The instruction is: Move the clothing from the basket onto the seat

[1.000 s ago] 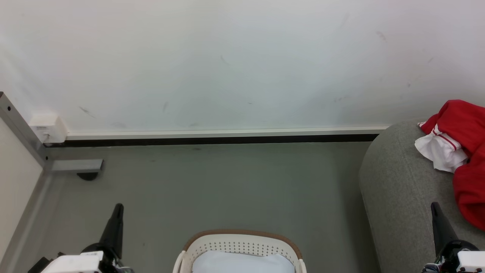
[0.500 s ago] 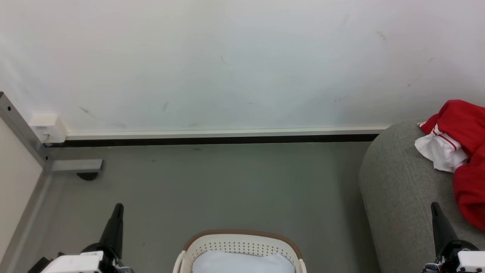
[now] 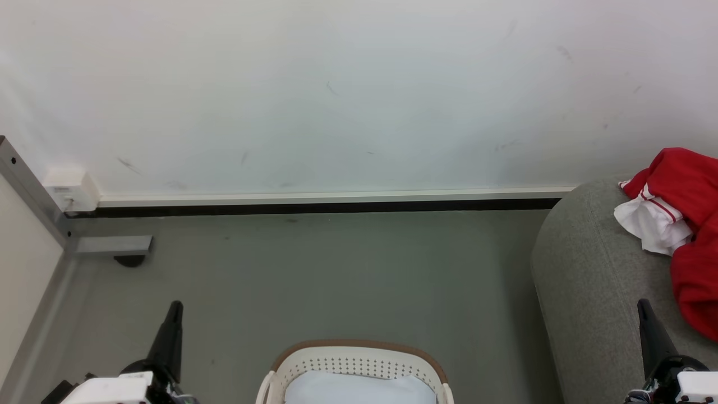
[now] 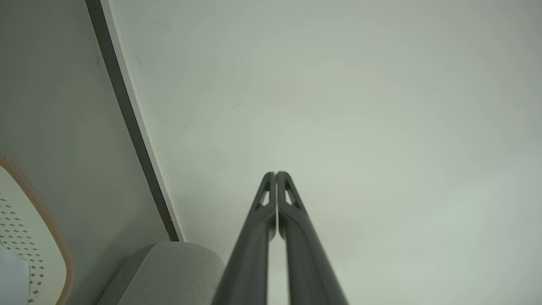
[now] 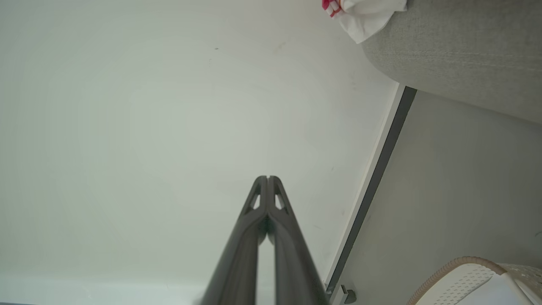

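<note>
**Inspector:** Where is the clothing?

**Recorder:** The clothing (image 3: 693, 224), red with a white panel and striped trim, lies heaped on top of the seat (image 3: 589, 280), toward the seat's far edge by the wall (image 3: 336, 84). The white fold points toward the seat's rounded left edge.

**Inspector:** And the basket?

**Recorder:** The basket (image 3: 359, 362) stands on the floor (image 3: 336, 269), left of the seat's rounded edge and apart from it. A pale blue-white sheet (image 3: 359, 390) lies inside. The lower part of the basket is cut off by the head view's bottom edge, so its full contents cannot be confirmed.

**Inspector:** Left arm?

**Recorder:** The left gripper (image 3: 176, 306) hangs above the floor, left of the basket, pointing toward the wall. Its jaws are pressed together tip to tip, with nothing between them.

**Inspector:** Right arm?

**Recorder:** The right gripper (image 3: 643, 303) sits over the seat's near part, near the red fabric but apart from it. Its jaws are likewise fully closed and grip nothing.
</note>
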`<state>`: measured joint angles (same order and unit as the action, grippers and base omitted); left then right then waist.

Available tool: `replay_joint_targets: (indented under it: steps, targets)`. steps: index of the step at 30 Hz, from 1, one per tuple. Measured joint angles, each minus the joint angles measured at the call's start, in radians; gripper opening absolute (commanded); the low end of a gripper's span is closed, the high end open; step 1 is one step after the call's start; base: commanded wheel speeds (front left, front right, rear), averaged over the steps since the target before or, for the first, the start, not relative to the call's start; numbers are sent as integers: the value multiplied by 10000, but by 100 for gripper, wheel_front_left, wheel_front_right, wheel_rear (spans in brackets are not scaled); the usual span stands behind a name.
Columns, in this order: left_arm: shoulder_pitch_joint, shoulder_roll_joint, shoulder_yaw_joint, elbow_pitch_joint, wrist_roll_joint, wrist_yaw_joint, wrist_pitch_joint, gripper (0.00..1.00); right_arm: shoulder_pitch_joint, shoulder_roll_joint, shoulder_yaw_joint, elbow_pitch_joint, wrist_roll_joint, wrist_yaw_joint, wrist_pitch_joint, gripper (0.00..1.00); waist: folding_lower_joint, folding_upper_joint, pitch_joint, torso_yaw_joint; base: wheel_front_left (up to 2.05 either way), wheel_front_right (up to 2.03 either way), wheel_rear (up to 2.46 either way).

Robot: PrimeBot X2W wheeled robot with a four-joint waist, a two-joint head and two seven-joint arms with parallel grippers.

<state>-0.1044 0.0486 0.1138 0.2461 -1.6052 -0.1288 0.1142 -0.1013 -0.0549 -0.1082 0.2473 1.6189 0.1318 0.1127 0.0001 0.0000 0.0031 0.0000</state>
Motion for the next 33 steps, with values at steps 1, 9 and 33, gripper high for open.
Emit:
replay_joint_targets:
  steps: [1, 9, 33]
  targets:
    - [0, 0, 0, 0, 0, 0, 0, 0, 0, 0, 0, 0, 0, 0, 0, 0, 0, 0, 0, 0, 0, 0, 0]
    - [0, 0, 0, 0, 0, 0, 0, 0, -1, 6, -6, 0, 0, 0, 2, 0, 0, 0, 0, 0, 0, 0, 0]
    - [0, 0, 0, 0, 0, 0, 0, 0, -2, 15, -23, 0, -4, 0, 6, 0, 0, 0, 0, -1, 0, 0, 0]
